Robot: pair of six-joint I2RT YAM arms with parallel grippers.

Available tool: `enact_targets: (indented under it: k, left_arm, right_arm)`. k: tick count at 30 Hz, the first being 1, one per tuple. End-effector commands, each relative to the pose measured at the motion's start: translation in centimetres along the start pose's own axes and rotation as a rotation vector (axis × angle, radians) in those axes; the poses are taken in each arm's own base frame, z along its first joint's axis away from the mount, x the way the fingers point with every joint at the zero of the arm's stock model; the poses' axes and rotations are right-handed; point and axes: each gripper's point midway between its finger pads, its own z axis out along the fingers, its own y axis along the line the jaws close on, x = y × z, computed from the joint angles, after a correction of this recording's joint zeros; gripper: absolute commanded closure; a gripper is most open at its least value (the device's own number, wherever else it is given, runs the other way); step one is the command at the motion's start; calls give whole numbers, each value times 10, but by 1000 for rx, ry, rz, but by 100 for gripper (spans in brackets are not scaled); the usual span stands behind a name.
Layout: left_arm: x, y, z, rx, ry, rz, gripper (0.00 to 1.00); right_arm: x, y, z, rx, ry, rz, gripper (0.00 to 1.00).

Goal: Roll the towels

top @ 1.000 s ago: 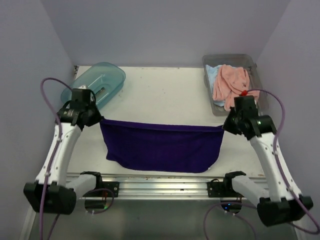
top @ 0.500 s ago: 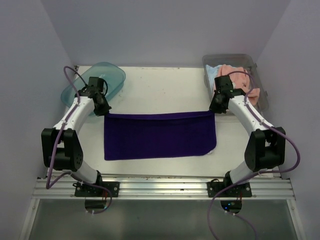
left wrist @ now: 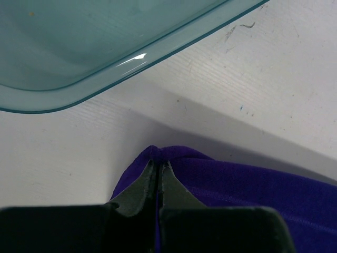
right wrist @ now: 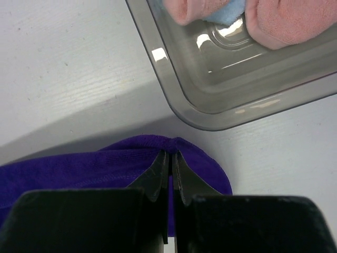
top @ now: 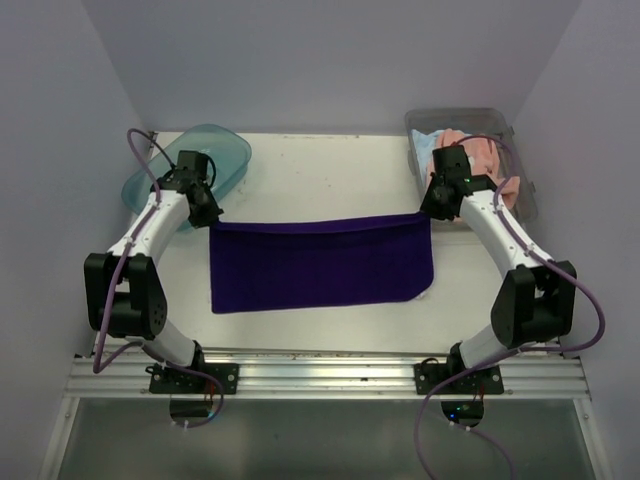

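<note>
A dark purple towel (top: 320, 265) lies spread across the white table, its far edge stretched between my two grippers. My left gripper (top: 208, 216) is shut on the towel's far left corner (left wrist: 158, 155). The far right corner (right wrist: 171, 145) is pinched in my right gripper (top: 428, 210), which is shut on it. A salmon pink towel (top: 478, 160) and a light blue towel (top: 424, 152) lie bunched in the clear grey bin (top: 520, 170) at the back right, also seen above the right gripper as pink towel (right wrist: 284, 21) and blue towel (right wrist: 226, 13).
A teal translucent tub (top: 225, 150) sits at the back left, just beyond the left gripper; its rim (left wrist: 131, 60) shows close. The grey bin's corner (right wrist: 210, 105) is close ahead of the right gripper. Lilac walls enclose three sides; a metal rail (top: 320, 365) runs along the near edge.
Both arms have reached away from the near edge, carrying the purple towel from hanging in the air to lying flat on the table. Since half a second ago little has shifted.
</note>
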Motion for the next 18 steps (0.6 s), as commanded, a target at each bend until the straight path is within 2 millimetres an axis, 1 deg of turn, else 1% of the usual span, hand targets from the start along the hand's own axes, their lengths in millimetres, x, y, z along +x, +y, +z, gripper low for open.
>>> enact_targets:
  k: [1, 2, 4, 5, 7, 8, 9, 10, 11, 12, 13, 14, 15, 17, 18]
  left_arm:
    - [-32, -8, -15, 34, -99, -6, 100]
    - [-34, -9, -21, 41, -106, -4, 100]
    - [-43, -14, -44, 93, -152, -3, 100]
    - [-50, -15, -64, 124, -199, -1, 100]
    - [-57, -17, -88, 175, -260, 5, 100]
    - [-60, -16, -100, 189, -291, 15, 100]
    - [-65, -15, -123, 218, -344, 15, 100]
    - [-67, -14, -136, 228, -368, 17, 100]
    - [-68, -12, -146, 238, -389, 23, 100]
    - [-70, -9, -165, 255, -430, 21, 100]
    - [-69, -7, -175, 257, -443, 20, 100]
    - [-70, -5, -185, 264, -461, 20, 100]
    - [-70, -1, -201, 278, -495, 14, 100]
    - [-67, 5, -220, 288, -524, 7, 100]
    - [-64, 8, -237, 310, -560, 3, 100]
  right_arm:
    - [-29, 4, -20, -12, -82, 1, 100]
    - [-33, 4, -32, -28, -100, 10, 100]
    - [-38, 5, -52, -59, -135, 25, 100]
    - [-42, 4, -72, -83, -171, 34, 100]
    - [-45, 0, -96, -109, -210, 37, 100]
    - [-42, -4, -106, -109, -214, 35, 100]
    - [-44, -8, -128, -133, -259, 42, 100]
    - [-44, -11, -138, -139, -275, 38, 100]
    - [-40, -18, -148, -131, -276, 38, 100]
    - [-39, -22, -164, -147, -307, 42, 100]
    - [-38, -25, -175, -153, -324, 41, 100]
    - [-33, -29, -183, -155, -322, 38, 100]
    - [-32, -35, -199, -166, -356, 43, 100]
    - [-28, -41, -215, -176, -377, 45, 100]
    - [-20, -47, -221, -173, -370, 39, 100]
